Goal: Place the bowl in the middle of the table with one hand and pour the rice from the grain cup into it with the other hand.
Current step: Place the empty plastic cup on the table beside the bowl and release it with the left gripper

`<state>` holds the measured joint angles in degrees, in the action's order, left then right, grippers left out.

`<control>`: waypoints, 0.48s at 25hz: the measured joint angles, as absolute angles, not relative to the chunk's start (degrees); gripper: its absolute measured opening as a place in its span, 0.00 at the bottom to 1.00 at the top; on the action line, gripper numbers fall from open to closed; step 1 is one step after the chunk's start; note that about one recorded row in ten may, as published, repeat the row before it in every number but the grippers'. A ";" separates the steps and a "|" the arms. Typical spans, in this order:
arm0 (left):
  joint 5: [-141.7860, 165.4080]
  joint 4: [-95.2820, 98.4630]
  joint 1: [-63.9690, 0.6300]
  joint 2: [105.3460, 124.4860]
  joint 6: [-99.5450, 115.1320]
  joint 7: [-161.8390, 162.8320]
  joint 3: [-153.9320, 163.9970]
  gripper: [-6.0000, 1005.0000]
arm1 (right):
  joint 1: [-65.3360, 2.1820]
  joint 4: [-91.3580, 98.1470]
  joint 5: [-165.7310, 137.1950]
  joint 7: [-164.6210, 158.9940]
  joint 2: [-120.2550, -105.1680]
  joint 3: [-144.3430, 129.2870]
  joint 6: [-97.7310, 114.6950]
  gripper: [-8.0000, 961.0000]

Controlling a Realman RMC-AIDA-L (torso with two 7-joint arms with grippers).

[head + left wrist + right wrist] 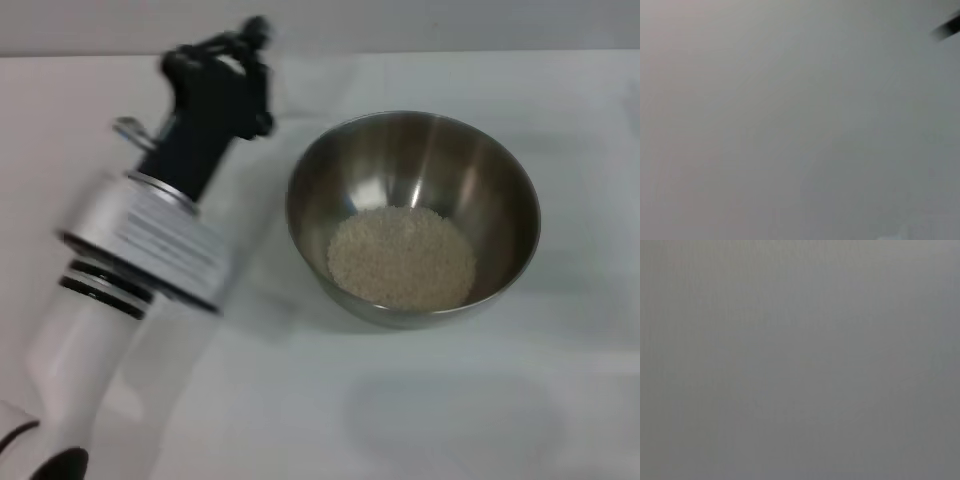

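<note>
The steel bowl [413, 215] stands on the white table [450, 410], a little right of the middle in the head view. A heap of pale rice [402, 257] lies in its bottom. My left gripper [232, 60] hangs above the table to the left of the bowl, apart from it, and looks blurred. A small clear piece [133, 130] shows beside the left wrist; it may be part of the grain cup, but I cannot tell. My right gripper is out of view. Both wrist views show mostly plain grey surface.
The table's far edge meets a grey wall [400, 22] behind the bowl. A dark blurred streak [947, 26] crosses one corner of the left wrist view. My left arm [110, 290] covers the left front of the table.
</note>
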<state>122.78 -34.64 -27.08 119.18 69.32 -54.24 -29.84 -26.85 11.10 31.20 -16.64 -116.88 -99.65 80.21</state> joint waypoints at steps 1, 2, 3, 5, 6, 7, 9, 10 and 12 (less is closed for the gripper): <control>122.78 -34.64 -27.08 119.18 69.32 -54.24 -29.84 0.07 | -26.69 11.30 31.20 -16.65 -116.91 -99.66 80.41 0.82; 118.64 -33.65 -27.07 119.18 66.97 -45.50 -31.40 0.07 | -26.69 11.30 31.20 -16.65 -116.91 -99.66 80.41 0.82; 115.87 -31.85 -27.18 119.18 63.98 -37.05 -33.40 0.07 | -26.65 11.39 31.20 -16.65 -116.91 -99.67 80.52 0.82; 115.06 -30.90 -27.31 119.17 62.61 -33.28 -34.30 0.07 | -26.52 11.51 31.20 -16.66 -116.93 -99.72 80.81 0.82; 114.35 -29.69 -27.46 119.18 60.99 -28.84 -35.22 0.07 | -26.42 11.51 30.88 -16.67 -116.97 -99.75 81.13 0.82; 114.35 -29.69 -27.46 119.18 60.99 -28.84 -35.22 0.07 | -26.42 11.51 30.88 -16.67 -116.97 -99.75 81.13 0.82; 113.50 -26.97 -27.88 119.18 57.21 -19.58 -37.50 0.07 | -26.35 11.54 30.17 -16.67 -116.98 -99.74 81.19 0.82; 113.42 -25.83 -28.09 119.18 55.28 -15.84 -38.83 0.08 | -26.36 11.58 29.73 -16.68 -116.98 -99.69 81.20 0.82; 113.36 -24.85 -28.30 119.18 53.20 -12.60 -40.14 0.08 | -26.36 11.76 29.20 -16.72 -116.99 -99.58 81.21 0.82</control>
<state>113.36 -24.85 -28.30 119.18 53.20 -12.60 -40.14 -26.36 11.76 29.20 -16.72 -116.99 -99.58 81.21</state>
